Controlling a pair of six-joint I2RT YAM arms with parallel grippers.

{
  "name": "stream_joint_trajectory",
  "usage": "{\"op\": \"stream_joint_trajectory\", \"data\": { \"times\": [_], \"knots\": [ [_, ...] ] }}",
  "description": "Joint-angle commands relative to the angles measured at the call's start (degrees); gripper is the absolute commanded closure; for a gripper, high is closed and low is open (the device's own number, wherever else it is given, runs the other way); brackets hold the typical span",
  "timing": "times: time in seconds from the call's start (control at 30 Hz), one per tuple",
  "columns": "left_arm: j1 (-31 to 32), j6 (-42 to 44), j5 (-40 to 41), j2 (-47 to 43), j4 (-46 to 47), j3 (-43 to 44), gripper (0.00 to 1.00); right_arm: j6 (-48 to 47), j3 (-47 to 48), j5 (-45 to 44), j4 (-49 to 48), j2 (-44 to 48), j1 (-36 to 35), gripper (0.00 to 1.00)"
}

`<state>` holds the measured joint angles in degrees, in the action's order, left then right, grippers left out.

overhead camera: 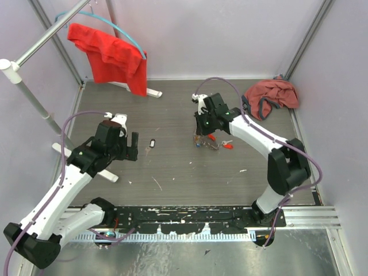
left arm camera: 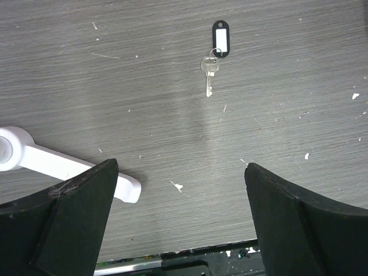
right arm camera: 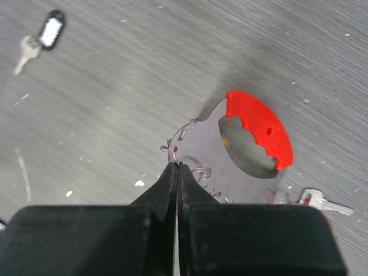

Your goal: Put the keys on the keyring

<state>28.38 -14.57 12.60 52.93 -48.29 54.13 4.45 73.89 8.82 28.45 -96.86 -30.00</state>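
- Silvery wire of the keyring [right arm camera: 187, 127] sat right at the tips of the right gripper [right arm camera: 177, 167]. Its jaws were pressed together with no gap, pinching the wire as far as the wrist view showed.
- Against that wire lay a flat silvery plate [right arm camera: 204, 144] with a big hole and a red toothed rim (key head or tag, I could not tell).
- From above, the keys [overhead camera: 227, 145] made a small cluster under and just right of the right gripper, near the middle of the table [overhead camera: 172, 115]. Red heads and a blue one showed.
- One of them lay at the lower right of the right wrist view, just beside the fingers, with its head showing.
- Left gripper [left arm camera: 179, 172] hung over the table with its jaws spread wide, holding nothing.
- Ahead of it lay a black tag [left arm camera: 220, 39] with a white insert, and a plain key [left arm camera: 208, 77] was hooked to it by a small ring — well apart from the cluster.
- White bar [left arm camera: 57, 164] — a stand's foot, by the look from above — crossed the table just beside the left finger.
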Motion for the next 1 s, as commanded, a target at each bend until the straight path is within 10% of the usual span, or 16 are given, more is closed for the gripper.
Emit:
{"op": "stream_joint_trajectory", "data": {
  "times": [0.0, 0.97],
  "knots": [
    [0.0, 0.4, -1.9, -4.3, 2.8, -0.9, 0.02, -2.4, -3.0, 9.7, -5.1, 9.2, -0.2, 0.99],
    [13.8, -3.2, -22.5, -8.6, 36.3, -4.9, 0.28, -2.1, -8.1, 26.5, -3.2, 36.9, -0.2, 0.99]
  ]
}}
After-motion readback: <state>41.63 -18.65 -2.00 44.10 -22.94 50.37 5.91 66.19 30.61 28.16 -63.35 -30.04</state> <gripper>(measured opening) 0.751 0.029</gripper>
